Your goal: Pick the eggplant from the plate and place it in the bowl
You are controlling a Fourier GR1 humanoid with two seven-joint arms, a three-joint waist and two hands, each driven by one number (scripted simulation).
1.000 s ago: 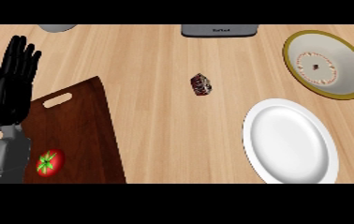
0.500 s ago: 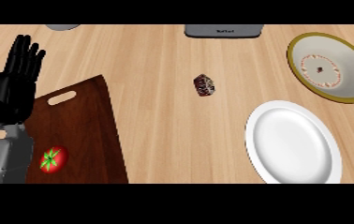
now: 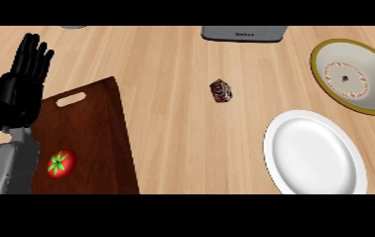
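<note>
Black left hand point(image 3: 26, 82) rests open, fingers up, at light wooden counter's point(image 3: 176, 142) left edge. Right hand unseen. Small dark purple eggplant point(image 3: 221, 90) lies mid-counter, apart from white round plate point(image 3: 315, 151) and olive-rimmed bowl point(image 3: 322, 82) at right edge. Likely light, slick-skinned; pinch across middle.

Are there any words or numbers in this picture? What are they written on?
On the grey box at the top edge: one short dark word, too blurred to read.
On the plate, the bowl and the board: no words or numbers show.
</note>
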